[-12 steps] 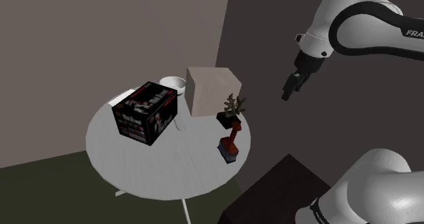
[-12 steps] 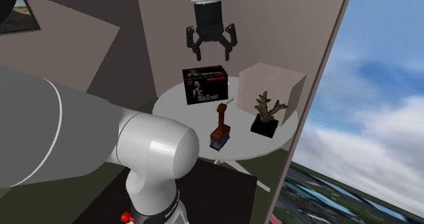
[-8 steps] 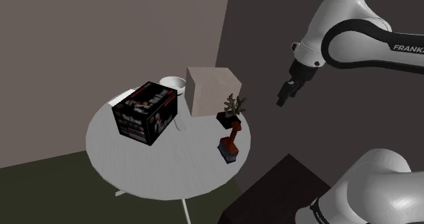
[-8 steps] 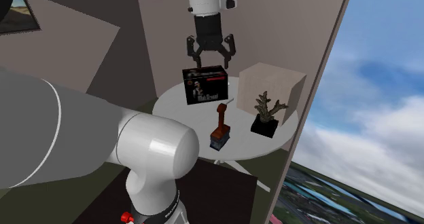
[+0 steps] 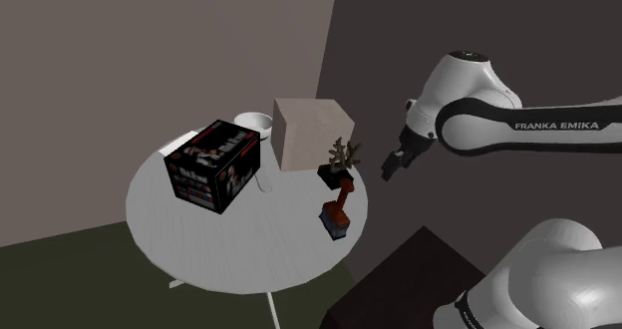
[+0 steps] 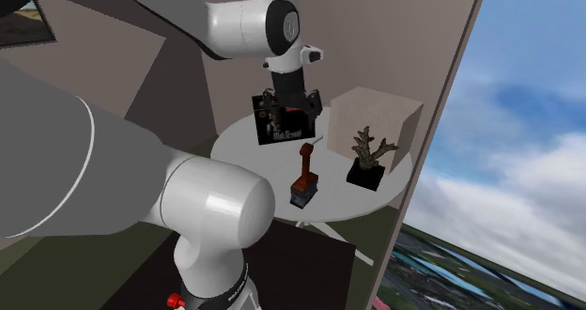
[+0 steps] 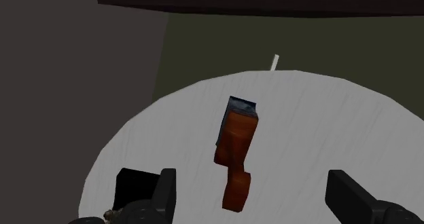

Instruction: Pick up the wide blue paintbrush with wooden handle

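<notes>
Gripper released, fingers wide apart, hovering above paintbrush. Red-brown paintbrush with blue end sits on round white table near right edge in shoulder view, just beside branched ornament. Black box well left.

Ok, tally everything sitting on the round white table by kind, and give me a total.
Boxes: 2, the black printed box and the plain beige cube box
Bowls: 1, the white bowl
Ornaments: 1, the brown branching ornament on a black base
Paintbrushes: 1, the reddish-brown-handled paintbrush with a blue head
Utensils: 1, the pale spoon-like utensil by the black box
Other: 1, the white flat thing behind the black box
Total: 7
</notes>
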`<action>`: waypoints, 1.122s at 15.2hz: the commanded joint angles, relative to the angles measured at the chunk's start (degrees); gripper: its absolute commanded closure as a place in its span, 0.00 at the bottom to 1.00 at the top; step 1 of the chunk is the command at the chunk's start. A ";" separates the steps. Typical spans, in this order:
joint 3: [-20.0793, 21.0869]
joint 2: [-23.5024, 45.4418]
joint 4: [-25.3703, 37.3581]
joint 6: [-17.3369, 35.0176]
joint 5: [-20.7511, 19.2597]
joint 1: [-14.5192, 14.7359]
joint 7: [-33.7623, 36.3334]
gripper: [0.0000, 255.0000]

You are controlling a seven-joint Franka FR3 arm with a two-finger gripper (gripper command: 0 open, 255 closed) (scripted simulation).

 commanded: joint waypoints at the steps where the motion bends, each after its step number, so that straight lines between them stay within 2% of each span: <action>1: 0.27 2.50 -2.42 6.02 -0.26 -0.34 1.57 0.00; 8: 2.61 17.85 -6.98 29.01 -2.89 -2.85 8.64 0.00; 10: 4.07 23.70 -6.95 35.71 -5.07 -4.63 11.80 0.00; 12: 6.42 29.97 -6.22 42.11 -9.45 -7.80 16.65 0.00; 13: 8.06 33.23 -5.49 45.03 -13.47 -10.24 20.48 0.00; 14: 9.82 36.59 -4.38 47.61 -19.88 -13.29 26.17 0.00; 15: 10.68 40.10 -2.65 49.59 -29.50 -15.98 34.46 0.00; 16: 9.75 43.70 -0.24 50.88 -40.99 -16.93 44.51 0.00; 17: 7.17 47.22 2.56 51.80 -51.83 -15.71 54.48 0.00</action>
